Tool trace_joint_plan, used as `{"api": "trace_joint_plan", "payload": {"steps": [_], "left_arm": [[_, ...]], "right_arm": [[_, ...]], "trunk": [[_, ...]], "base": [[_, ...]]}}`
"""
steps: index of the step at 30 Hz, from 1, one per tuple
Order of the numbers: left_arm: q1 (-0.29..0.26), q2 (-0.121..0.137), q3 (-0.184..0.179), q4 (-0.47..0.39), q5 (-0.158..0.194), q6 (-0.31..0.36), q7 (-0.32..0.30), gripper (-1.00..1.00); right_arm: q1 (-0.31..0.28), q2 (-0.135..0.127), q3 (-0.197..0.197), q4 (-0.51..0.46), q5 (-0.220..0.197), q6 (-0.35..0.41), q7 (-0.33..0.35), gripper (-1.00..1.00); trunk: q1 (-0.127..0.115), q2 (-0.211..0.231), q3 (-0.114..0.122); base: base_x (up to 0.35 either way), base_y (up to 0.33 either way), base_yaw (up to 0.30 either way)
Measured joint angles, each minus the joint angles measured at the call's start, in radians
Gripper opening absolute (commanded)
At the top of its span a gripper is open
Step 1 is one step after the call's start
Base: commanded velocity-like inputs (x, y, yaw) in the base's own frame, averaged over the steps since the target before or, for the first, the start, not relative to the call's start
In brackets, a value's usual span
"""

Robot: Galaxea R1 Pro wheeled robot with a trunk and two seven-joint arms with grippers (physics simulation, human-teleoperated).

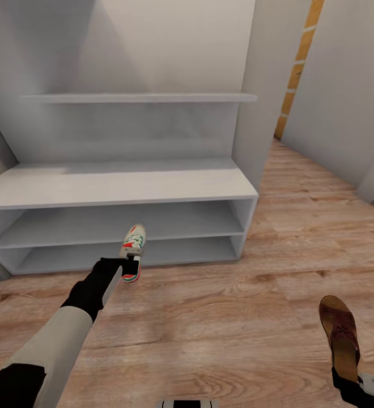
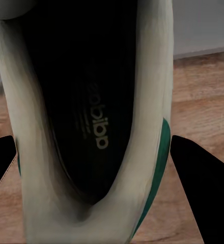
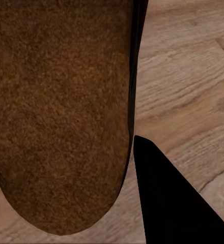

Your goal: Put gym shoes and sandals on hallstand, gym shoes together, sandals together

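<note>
left tool (image 1: 131, 265) clamped on a gym shoe (image 1: 133, 245) at its heel, lower centre-left of head view, toe pointing up toward the rack (image 1: 113, 187); shoe is off the floor (image 1: 221, 317), in front of the rack's lower shelf rows. left wrist view: fingers (image 2: 201, 175) flank the shoe (image 2: 91, 127) opening. right tool (image 1: 354, 388) grips a sandal (image 1: 339, 334) by its back end, lower right corner. right wrist view: sandal (image 3: 61, 112) insole beside a finger (image 3: 168, 198). grey walls; rack shelves bare.
</note>
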Motion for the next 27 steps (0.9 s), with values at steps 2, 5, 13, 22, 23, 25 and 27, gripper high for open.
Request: {"api": "trace_joint_plan", "payload": {"steps": [2, 5, 13, 22, 23, 25, 27], "left_arm": [[0.000, 0.000, 0.000, 0.000, 0.000, 0.000, 0.000, -1.00], [0.000, 0.000, 0.001, -0.001, 0.000, -0.001, 0.000, -1.00], [0.001, 0.000, 0.002, 0.000, -0.001, -0.001, 0.000, -1.00], [0.007, 0.002, 0.006, 0.001, -0.001, -0.004, 0.001, -1.00], [0.007, 0.002, 0.006, 0.002, 0.000, -0.004, 0.001, -1.00], [0.009, 0.005, 0.006, 0.002, -0.001, -0.004, 0.002, -1.00], [0.010, 0.006, 0.006, 0.002, 0.000, -0.004, 0.002, -1.00]], "right_arm": [[0.000, 0.000, 0.000, 0.001, 0.000, 0.000, 0.000, -1.00], [0.000, 0.001, 0.000, 0.003, 0.000, 0.000, 0.000, -1.00], [0.000, 0.002, 0.000, 0.003, 0.001, 0.000, 0.000, -1.00], [0.000, 0.002, 0.000, 0.002, 0.001, 0.000, 0.000, -1.00], [0.000, 0.002, 0.000, 0.002, 0.001, 0.000, 0.000, -1.00], [0.000, 0.002, 0.000, 0.002, 0.000, 0.000, 0.000, -1.00], [0.000, 0.002, 0.000, 0.002, 0.000, 0.000, 0.000, -1.00]], "trunk": [[0.000, 0.000, 0.000], [0.000, 0.000, 0.000], [0.000, 0.000, 0.000], [0.000, 0.000, 0.000], [0.000, 0.000, 0.000], [0.001, 0.000, 0.000], [0.000, 0.000, 0.000]], "base": [[0.327, 0.000, 0.000], [0.333, 0.000, 0.000], [0.320, -0.077, 0.000], [0.225, -0.147, 0.000], [0.046, -0.017, 0.000], [0.015, -0.006, 0.000], [0.063, -0.003, 0.000]]}}
